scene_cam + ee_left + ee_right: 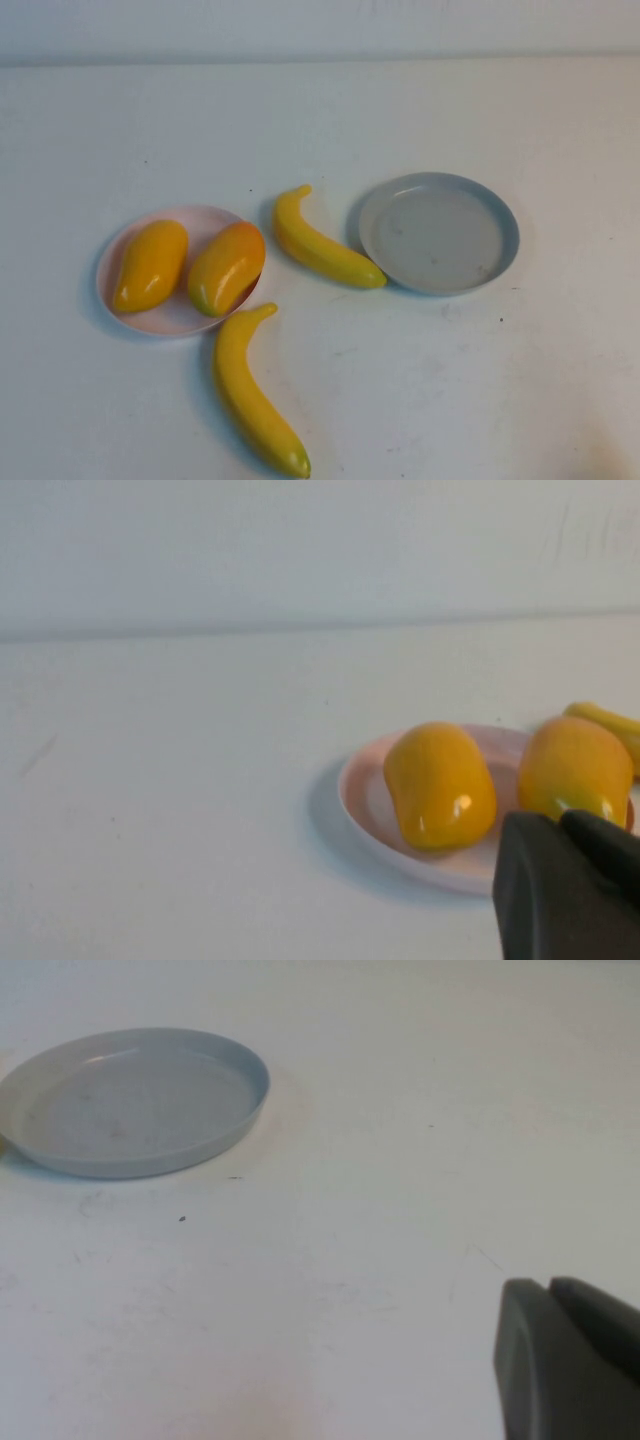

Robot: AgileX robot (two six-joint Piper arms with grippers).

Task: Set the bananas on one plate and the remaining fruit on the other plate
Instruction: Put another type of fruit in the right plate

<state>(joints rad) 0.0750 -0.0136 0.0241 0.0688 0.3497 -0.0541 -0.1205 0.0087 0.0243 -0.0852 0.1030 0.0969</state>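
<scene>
Two yellow-orange mangoes, one plain (151, 265) and one with a redder blush (227, 267), lie side by side in the pale pink plate (206, 222) at the left. The shorter banana (322, 250) lies on the table between the plates, its end near the rim of the empty grey-blue plate (440, 235). The longer banana (255, 395) lies on the table in front of the pink plate. Neither arm shows in the high view. My left gripper (560, 822) is shut and empty, well short of the pink plate (360, 810) and mangoes (438, 785). My right gripper (548, 1285) is shut and empty, well off from the grey-blue plate (130, 1110).
The table (480, 380) is plain white, with a white wall along its far edge. One banana's tip (605, 720) shows behind the pink plate in the left wrist view. Small dark specks mark the table near the grey-blue plate.
</scene>
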